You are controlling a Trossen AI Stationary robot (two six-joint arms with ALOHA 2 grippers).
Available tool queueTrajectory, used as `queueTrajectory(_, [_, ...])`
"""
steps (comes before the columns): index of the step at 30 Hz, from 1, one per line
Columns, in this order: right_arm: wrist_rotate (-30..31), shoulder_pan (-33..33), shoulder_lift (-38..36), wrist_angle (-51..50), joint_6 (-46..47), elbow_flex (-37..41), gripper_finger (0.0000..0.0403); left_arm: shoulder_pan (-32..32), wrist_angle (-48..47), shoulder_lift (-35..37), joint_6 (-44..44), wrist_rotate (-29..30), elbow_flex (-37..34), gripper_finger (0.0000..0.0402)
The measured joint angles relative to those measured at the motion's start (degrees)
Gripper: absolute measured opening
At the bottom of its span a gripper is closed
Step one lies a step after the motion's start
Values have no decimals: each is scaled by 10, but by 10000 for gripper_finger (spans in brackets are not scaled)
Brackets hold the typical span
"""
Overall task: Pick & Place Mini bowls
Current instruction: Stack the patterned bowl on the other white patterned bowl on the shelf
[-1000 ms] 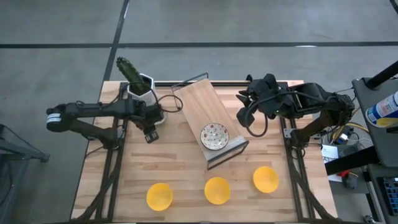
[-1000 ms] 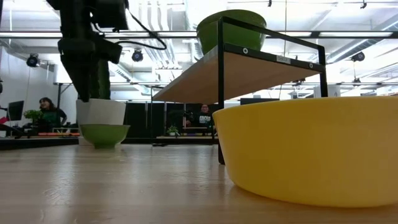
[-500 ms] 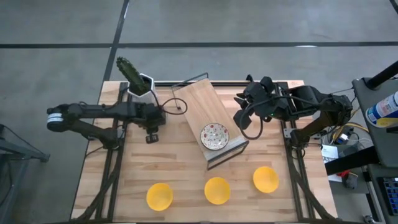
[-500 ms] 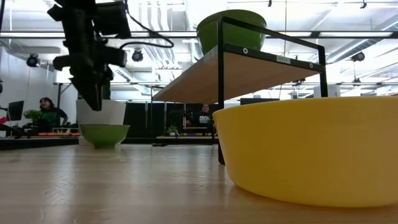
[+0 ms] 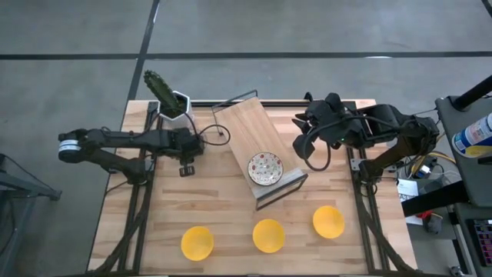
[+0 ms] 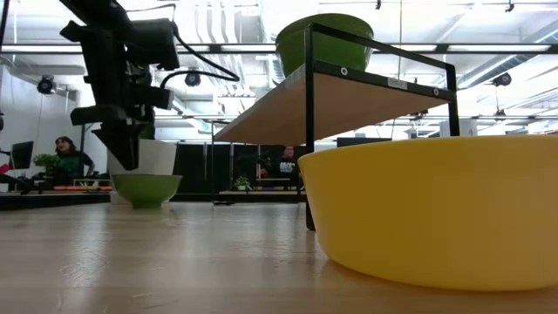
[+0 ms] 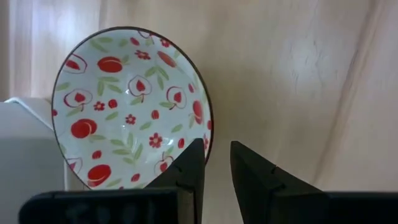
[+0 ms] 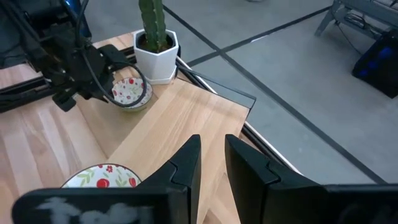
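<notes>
There are three yellow bowls, set in a loose row along the near edge of the table [image 5: 223, 208]: one at the left [image 5: 197, 242], one in the middle [image 5: 268, 235], which also fills the foreground of the low view, and one at the right. Only two white bowls with red-patterned insides show. One sits on the tilted wooden shelf [image 5: 242, 131] in the middle of the table, the shelf bowl [image 5: 264, 168]. The other, the pot-side bowl [image 8: 129, 91], stands on the table just beside the single white pot [image 8: 157, 57] that holds one cactus [image 5: 157, 86].

There are two arms. The left gripper [image 7: 216, 168] hangs directly above the pot-side bowl's rim. Its fingers [image 7: 189, 180] are drawn almost together with only a thin slit between them, and they pinch nothing. The right gripper [image 8: 211, 158] waits above the far right part of the table, beside the shelf. Its fingers are likewise nearly pressed together and hold nothing.

Compared with a second ago, the left gripper has sunk lower in the low view, so its tips are now close over the pot-side bowl. The right arm shifted slightly half a second ago and is back where it was a second ago. All five visible bowls lie where they lay before.
</notes>
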State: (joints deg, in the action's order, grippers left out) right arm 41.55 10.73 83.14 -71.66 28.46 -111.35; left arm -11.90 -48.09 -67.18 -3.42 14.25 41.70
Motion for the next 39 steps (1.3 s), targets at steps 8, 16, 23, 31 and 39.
queueTrajectory(8, [0,0,-5,0,-2,0,68,0,40,0,-30,-2,-27,71])
queueTrajectory(16, [0,0,-5,5,3,0,68,0,95,-1,-59,6,-49,71])
queueTrajectory(23, [0,0,-5,20,12,0,68,0,92,-18,-51,7,-50,70])
queueTrajectory(31, [0,0,-5,30,9,0,68,0,86,-37,-36,18,-41,10])
queueTrajectory(39, [5,0,-5,30,9,0,68,0,-9,-33,-18,6,25,3])
